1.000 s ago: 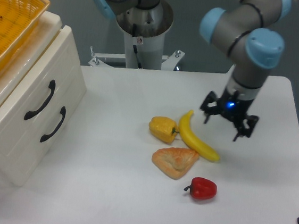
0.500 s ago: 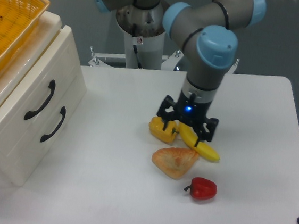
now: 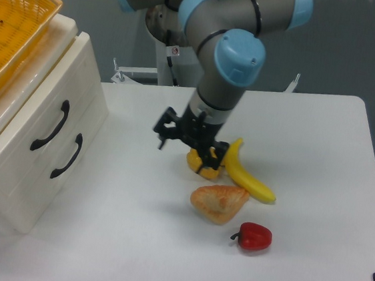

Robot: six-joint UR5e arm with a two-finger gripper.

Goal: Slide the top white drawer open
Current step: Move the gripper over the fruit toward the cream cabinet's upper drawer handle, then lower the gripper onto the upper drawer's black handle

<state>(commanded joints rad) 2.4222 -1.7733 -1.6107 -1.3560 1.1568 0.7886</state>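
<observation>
The top white drawer (image 3: 46, 109) sat shut in the cream cabinet (image 3: 8, 182) at the left edge of the table (image 3: 130, 242), its curved black handle (image 3: 50, 126) facing out toward the tabletop. The lower drawer (image 3: 50, 166) lay just beneath it with a handle (image 3: 67, 157) of its own, also shut. A yellow wicker basket (image 3: 12, 25) rested on top of the cabinet.

The gripper (image 3: 185, 148) hung over the middle of the table, well apart from the cabinet, with its fingers (image 3: 163, 132) spread apart and nothing held between them. It partly hid a yellow pepper (image 3: 196, 161) lying below and behind it. Just to the right of the pepper lay a banana (image 3: 246, 175), and in front of both lay a piece of bread (image 3: 219, 202). A red pepper (image 3: 253, 237) lay nearer the front edge, a little apart from the bread. The arm (image 3: 230, 58) reached down to the gripper from its base (image 3: 176, 52) at the back of the table
</observation>
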